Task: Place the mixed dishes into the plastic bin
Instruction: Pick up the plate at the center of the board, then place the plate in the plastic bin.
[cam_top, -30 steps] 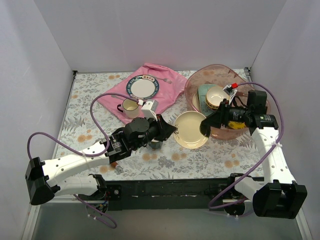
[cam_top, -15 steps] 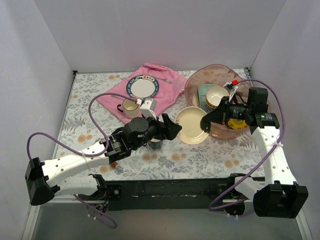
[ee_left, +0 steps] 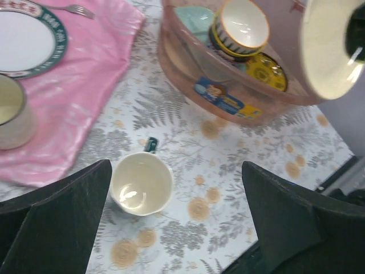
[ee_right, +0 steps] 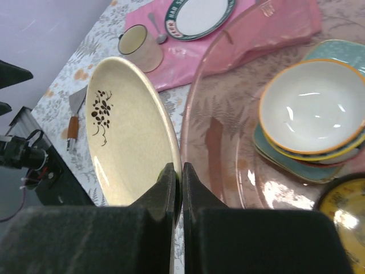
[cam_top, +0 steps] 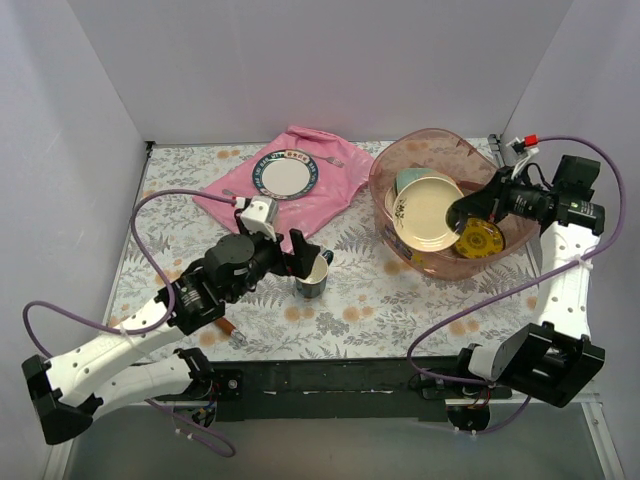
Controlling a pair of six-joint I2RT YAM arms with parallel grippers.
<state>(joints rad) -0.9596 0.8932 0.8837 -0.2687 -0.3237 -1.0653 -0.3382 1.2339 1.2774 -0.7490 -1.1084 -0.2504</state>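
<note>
My right gripper (ee_right: 181, 181) is shut on the rim of a cream plate (ee_right: 128, 145) with a dark flower sprig. It holds the plate tilted over the pink plastic bin (cam_top: 381, 190), by the bin's near-left wall (ee_right: 228, 142). Inside the bin lie an orange-rimmed bowl (ee_right: 313, 114), a pale green tray (ee_right: 272, 149) and a yellow plate (cam_top: 478, 240). My left gripper (cam_top: 312, 252) is open, its fingers (ee_left: 57, 217) wide apart above the table. A dark mug with a white inside (ee_left: 141, 182) stands upright by its left finger.
A pink cloth (cam_top: 330, 180) at the back carries a white green-rimmed plate (cam_top: 285, 177), a fork (ee_left: 77, 8) and a cream mug (ee_right: 140, 48). A wooden-handled spatula (ee_right: 73, 111) lies near the left arm. White walls close in three sides.
The right gripper shut on the cream plate, then carried it from the left gripper to over the bin. The left gripper opened and drew back left, leaving the dark mug standing.
</note>
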